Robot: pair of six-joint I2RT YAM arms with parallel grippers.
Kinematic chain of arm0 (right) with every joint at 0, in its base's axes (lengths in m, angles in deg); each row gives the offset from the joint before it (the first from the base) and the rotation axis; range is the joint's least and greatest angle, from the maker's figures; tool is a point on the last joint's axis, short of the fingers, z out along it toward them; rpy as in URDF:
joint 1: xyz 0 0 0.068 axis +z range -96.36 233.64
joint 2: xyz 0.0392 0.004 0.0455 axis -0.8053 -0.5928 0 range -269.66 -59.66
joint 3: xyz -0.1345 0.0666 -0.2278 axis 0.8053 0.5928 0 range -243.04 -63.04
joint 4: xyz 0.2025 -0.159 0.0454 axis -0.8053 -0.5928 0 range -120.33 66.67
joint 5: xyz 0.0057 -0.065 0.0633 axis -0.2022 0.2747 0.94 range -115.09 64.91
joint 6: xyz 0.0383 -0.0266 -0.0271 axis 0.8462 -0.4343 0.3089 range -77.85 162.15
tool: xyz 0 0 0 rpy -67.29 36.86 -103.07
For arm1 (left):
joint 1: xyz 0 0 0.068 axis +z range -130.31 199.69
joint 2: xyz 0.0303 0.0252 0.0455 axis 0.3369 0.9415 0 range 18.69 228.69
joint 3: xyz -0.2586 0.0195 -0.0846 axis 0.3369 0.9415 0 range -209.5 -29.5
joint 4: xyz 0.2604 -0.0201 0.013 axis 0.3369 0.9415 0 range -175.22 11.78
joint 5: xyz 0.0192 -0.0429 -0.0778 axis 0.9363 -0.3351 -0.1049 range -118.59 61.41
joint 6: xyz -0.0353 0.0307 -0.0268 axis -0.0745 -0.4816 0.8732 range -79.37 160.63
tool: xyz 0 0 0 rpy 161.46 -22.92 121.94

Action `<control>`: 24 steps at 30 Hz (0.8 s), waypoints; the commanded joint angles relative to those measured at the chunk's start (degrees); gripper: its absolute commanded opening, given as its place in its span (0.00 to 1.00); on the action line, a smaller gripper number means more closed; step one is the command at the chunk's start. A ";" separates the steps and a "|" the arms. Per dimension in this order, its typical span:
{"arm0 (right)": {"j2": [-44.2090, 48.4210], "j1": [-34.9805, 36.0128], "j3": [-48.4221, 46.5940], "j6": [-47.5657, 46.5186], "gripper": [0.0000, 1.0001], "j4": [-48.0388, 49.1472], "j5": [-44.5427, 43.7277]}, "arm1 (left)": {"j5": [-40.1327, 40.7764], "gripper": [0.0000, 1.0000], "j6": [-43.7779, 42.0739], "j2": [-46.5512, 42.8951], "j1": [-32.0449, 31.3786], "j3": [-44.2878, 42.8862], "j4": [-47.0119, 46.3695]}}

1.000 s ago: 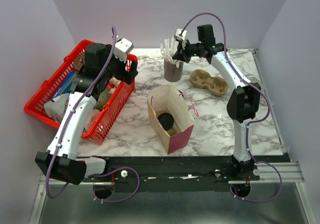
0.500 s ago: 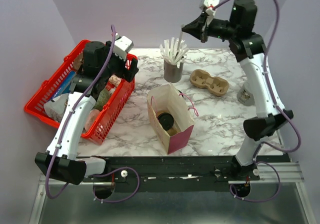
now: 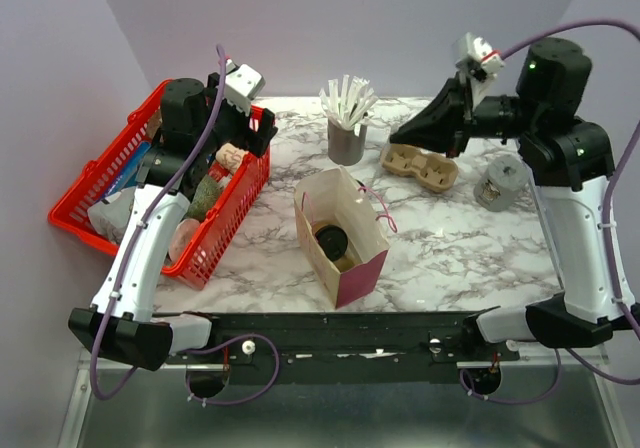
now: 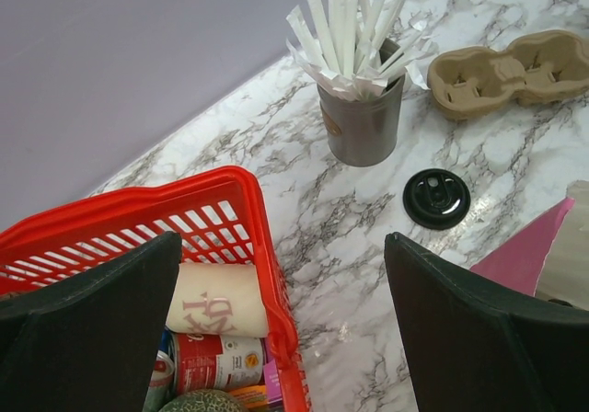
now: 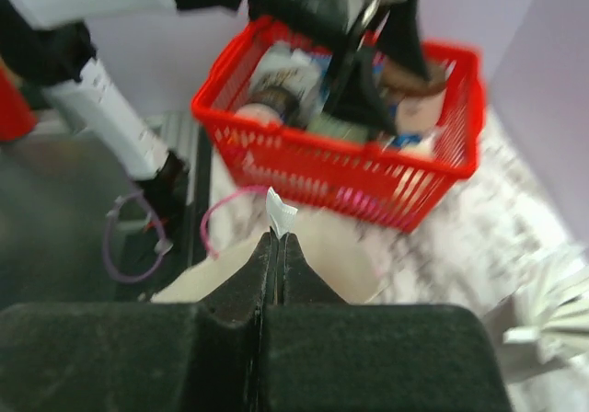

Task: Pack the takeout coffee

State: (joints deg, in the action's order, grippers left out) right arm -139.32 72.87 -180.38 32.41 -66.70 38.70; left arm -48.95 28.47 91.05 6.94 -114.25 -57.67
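Big move on the right side. A moment ago at the grey cup of sticks [image 3: 347, 143], then up high, and now swung out to the right and still high over the brown two-cup carrier [image 3: 420, 165]. Pinched shut, the right gripper [image 5: 279, 237], on a thin white stick [image 5: 279, 211], with only the tip poking out past the fingers. Points back toward the paper bag [image 3: 352, 206].

Hardly any move on the left. Spread wide with nothing in it, the left gripper [image 4: 281, 265], up over the red basket [image 4: 241, 184] of food.

Means a stick pulled free of the grey cup and likely headed for the bag.

Down inside the bag already, the tan paper cup [image 3: 340, 253], dark at the top. Flat on the table, the black lid [image 4: 436, 198], between the grey cup and the bag, near the bag but not touching. So not done yet: looks like the lid needs to go on or go in.

Underneath it all, a white marble table [image 3: 440, 238] with grey lines. All around, plain pale purple walls [image 3: 320, 28] at the back and on both sides.
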 commanded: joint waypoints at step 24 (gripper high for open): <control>2.75 3.45 5.63 1.11 1.00 -1.91 -42.45 | -2.84 0.99 2.23 -4.94 0.36 1.78 -1.01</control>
State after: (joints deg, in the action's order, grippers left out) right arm -137.09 76.08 -170.90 28.08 -77.43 18.02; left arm -50.74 30.61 87.97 6.94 -113.46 -58.17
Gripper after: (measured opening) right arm 0.995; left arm 0.988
